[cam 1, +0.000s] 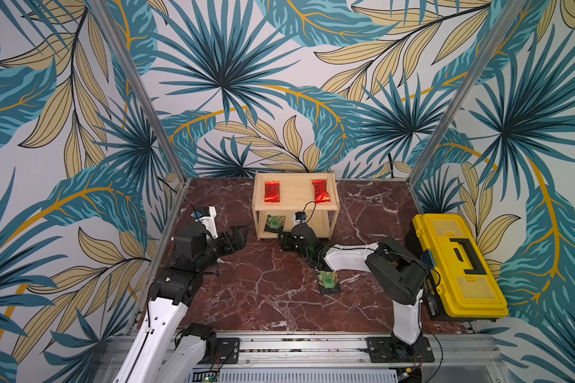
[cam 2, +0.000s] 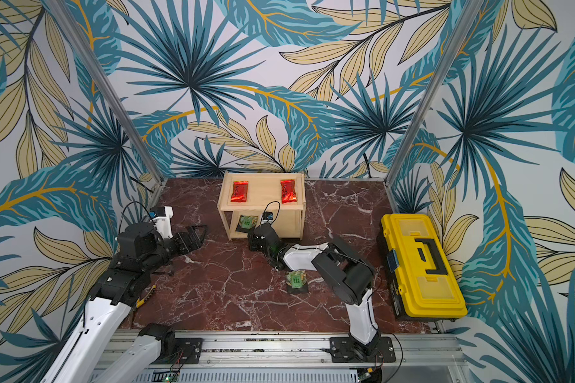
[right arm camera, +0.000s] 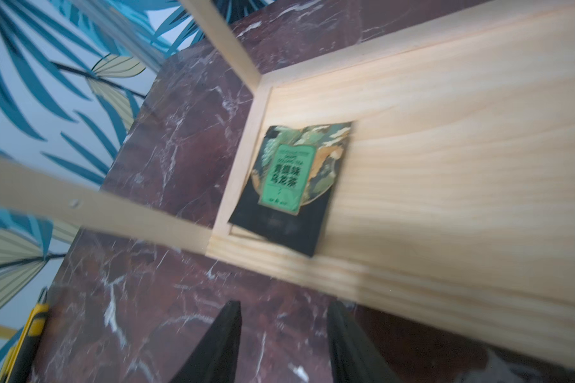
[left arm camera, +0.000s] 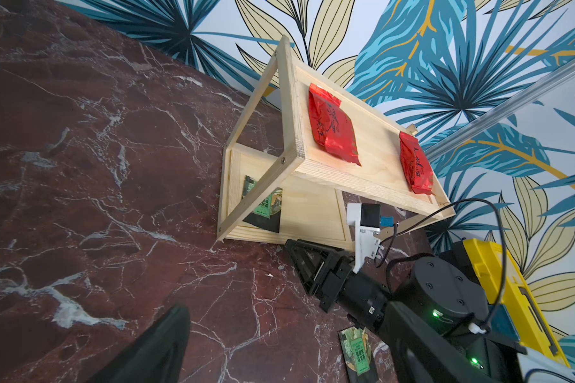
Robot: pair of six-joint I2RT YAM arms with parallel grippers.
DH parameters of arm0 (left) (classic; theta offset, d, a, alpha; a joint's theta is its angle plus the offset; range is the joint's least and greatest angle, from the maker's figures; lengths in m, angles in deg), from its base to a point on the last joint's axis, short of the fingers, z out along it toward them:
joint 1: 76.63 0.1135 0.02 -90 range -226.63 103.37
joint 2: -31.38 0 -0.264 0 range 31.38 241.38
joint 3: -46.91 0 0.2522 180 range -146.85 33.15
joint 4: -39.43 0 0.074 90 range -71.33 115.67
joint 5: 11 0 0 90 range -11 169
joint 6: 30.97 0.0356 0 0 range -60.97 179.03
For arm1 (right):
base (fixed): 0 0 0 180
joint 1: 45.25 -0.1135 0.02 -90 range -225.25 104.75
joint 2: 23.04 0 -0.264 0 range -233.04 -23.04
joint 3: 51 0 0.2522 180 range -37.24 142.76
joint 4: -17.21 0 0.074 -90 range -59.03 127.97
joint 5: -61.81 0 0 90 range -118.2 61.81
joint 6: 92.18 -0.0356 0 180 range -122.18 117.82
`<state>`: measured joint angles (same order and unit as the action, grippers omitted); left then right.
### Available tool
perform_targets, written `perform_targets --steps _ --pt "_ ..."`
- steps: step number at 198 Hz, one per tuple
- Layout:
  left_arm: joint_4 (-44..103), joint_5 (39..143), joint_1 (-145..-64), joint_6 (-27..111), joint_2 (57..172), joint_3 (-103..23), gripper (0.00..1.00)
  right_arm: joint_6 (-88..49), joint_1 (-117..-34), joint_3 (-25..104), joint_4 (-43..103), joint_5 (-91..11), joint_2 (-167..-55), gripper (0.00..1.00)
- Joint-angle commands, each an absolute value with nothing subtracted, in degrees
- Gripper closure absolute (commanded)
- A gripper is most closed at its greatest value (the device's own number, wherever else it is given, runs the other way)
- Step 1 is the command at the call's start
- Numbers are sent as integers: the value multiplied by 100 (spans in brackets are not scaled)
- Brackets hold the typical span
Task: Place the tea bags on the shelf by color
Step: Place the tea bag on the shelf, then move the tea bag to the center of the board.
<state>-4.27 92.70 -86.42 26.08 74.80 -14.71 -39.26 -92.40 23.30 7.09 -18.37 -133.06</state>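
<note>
The light-wood shelf (cam 1: 296,206) (cam 2: 261,207) stands at the back of the table. Two red tea bags (cam 1: 272,191) (cam 1: 320,191) lie on its top board. A green tea bag (cam 1: 275,221) (right arm camera: 292,179) lies on the lower board, at its left end. Another green tea bag (cam 1: 328,281) (left arm camera: 357,351) lies on the table under my right arm. My right gripper (cam 1: 284,241) (right arm camera: 284,318) is open and empty, just in front of the lower board. Left of the shelf, my left gripper (cam 1: 238,237) hangs open with nothing in it.
A yellow toolbox (cam 1: 458,265) sits along the right wall. A yellow-and-black tool (cam 2: 144,299) lies by the left wall near my left arm. Patterned walls close in the back and both sides.
</note>
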Motion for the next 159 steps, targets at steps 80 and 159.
perform_targets --steps 80,159 --pt "-89 7613 -12764 1557 8108 -474 14 -3965 -9989 -944 3623 -604 -8880 58" --pt "1328 7853 -12812 1811 9546 -366 6 -4569 -8926 -1582 3838 -979 -8741 58"
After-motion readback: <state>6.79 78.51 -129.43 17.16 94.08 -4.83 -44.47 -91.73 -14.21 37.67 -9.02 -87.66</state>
